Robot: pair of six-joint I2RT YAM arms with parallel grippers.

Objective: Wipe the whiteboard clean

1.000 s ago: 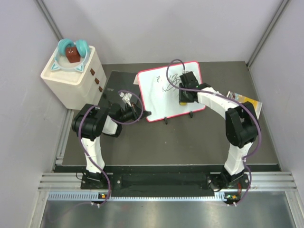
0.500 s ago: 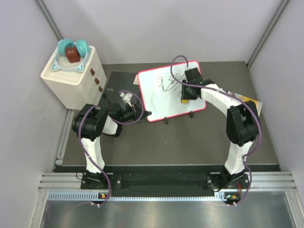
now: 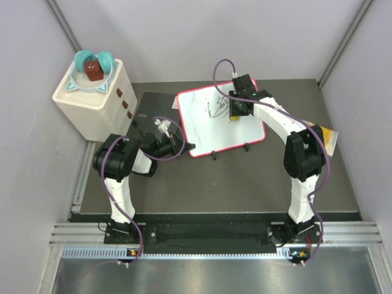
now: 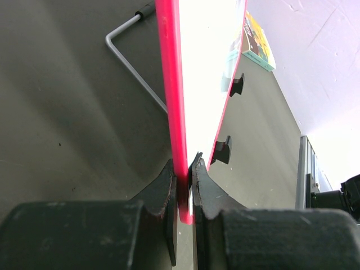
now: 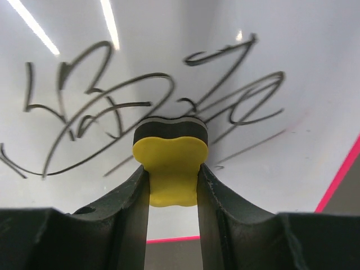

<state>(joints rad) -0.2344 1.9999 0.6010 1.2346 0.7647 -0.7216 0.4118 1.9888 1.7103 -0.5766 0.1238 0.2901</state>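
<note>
The whiteboard (image 3: 208,131), white with a thin red frame, stands tilted on small black feet (image 4: 223,151) at the table's middle. Black scribbles (image 3: 215,108) cover its upper part. My left gripper (image 3: 187,147) is shut on the red frame (image 4: 171,84) at the board's lower left corner, one finger on each face; the left wrist view shows the grip (image 4: 183,180). My right gripper (image 3: 235,114) is shut on a yellow eraser (image 5: 171,163) with a dark felt pad. The pad presses on the board (image 5: 270,157), right against the scribbles (image 5: 112,107).
A dark grey slab (image 3: 153,110) lies behind the board's left side. A white drawer unit (image 3: 95,104) holding a teal item stands at far left. A colourful booklet (image 3: 326,133) lies by the right wall. A bent metal rod (image 4: 129,62) sits behind the board.
My right gripper has slid the eraser from the board's right middle up toward its far edge, onto the scribbles. The left gripper and the board have stayed put.
</note>
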